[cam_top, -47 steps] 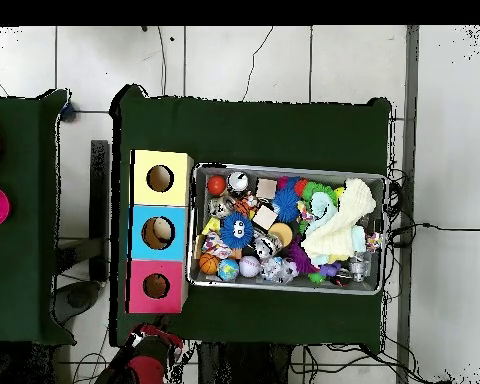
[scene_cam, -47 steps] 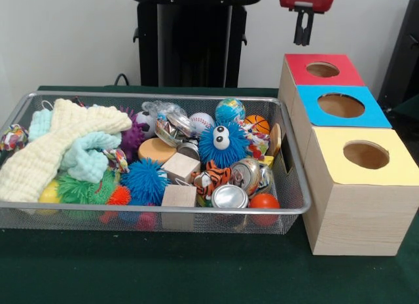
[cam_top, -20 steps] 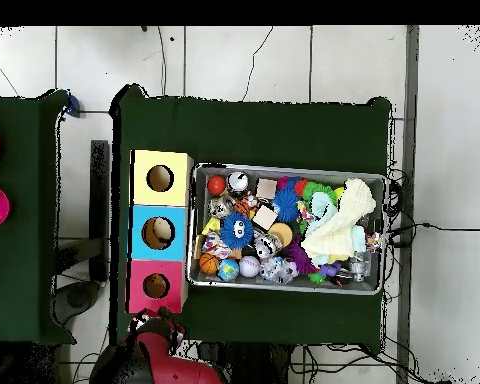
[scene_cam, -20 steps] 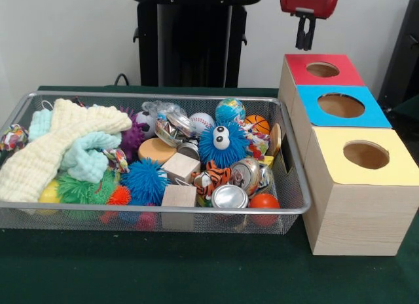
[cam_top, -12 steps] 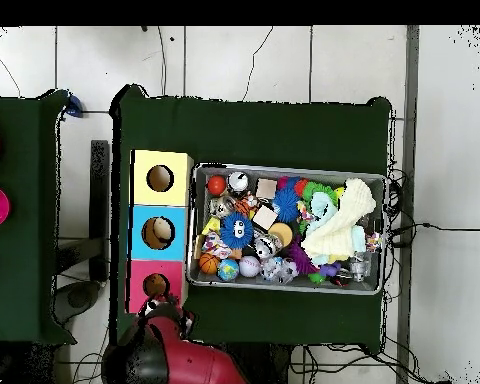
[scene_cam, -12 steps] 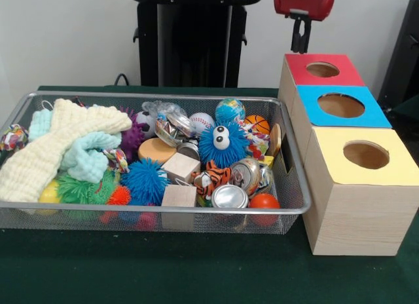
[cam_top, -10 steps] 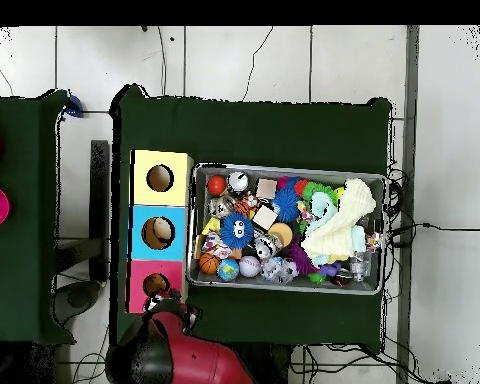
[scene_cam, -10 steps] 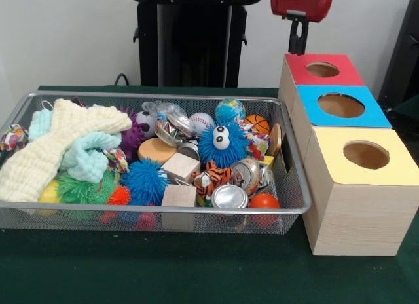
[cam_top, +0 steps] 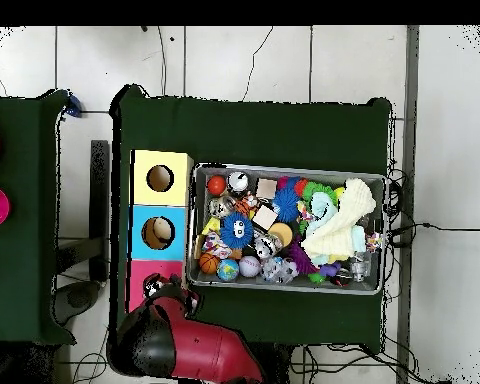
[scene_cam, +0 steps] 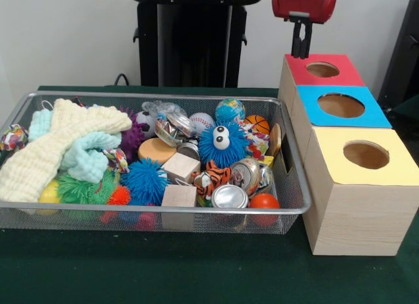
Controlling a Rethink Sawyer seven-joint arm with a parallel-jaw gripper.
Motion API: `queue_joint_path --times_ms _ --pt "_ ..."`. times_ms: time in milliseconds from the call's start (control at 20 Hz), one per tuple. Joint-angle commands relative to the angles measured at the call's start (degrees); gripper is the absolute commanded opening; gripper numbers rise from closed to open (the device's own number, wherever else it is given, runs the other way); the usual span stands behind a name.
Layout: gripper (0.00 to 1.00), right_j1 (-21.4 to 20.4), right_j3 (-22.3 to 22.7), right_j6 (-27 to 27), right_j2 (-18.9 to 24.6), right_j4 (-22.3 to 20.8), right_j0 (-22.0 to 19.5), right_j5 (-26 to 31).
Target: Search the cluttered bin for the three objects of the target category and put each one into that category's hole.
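Observation:
The wire mesh bin point(scene_cam: 163, 210) is full of clutter; it also shows in the overhead view point(cam_top: 284, 168). The tiger-striped toy point(scene_cam: 211, 176) lies near its front right, between a wooden cube and a silver can, and shows from above too point(cam_top: 246, 206). The tan-orange and pale yellow toys are visible. The hole point(scene_cam: 322, 69) in the red-topped box is open. My gripper point(scene_cam: 301, 54) hangs shut and empty above that box's far left edge. In the overhead view my gripper point(cam_top: 169, 293) covers the hole.
The blue-topped box point(scene_cam: 341, 105) and the yellow-topped box point(scene_cam: 365, 154) stand in line in front of the red one. A fuzzy blue ball with eyes point(scene_cam: 221, 143), wooden cubes point(scene_cam: 181, 166), balls and knitted cloths point(scene_cam: 46, 153) fill the bin. The black pedestal point(scene_cam: 190, 35) stands behind.
My arm has swung in from the robot's side over the red-topped box. The gripper has shifted slightly lower in the front view. Nothing in the bin has moved.

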Motion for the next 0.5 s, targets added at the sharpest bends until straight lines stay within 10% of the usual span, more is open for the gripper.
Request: queue_joint_path --times_ms 50,500 --pt "0.0 1.42 -8.8 1.29 1.06 -3.0 -2.08 9.58" --pt "0.0 3.17 -13.31 0.02 1.98 -5.3 -5.06 13.12"
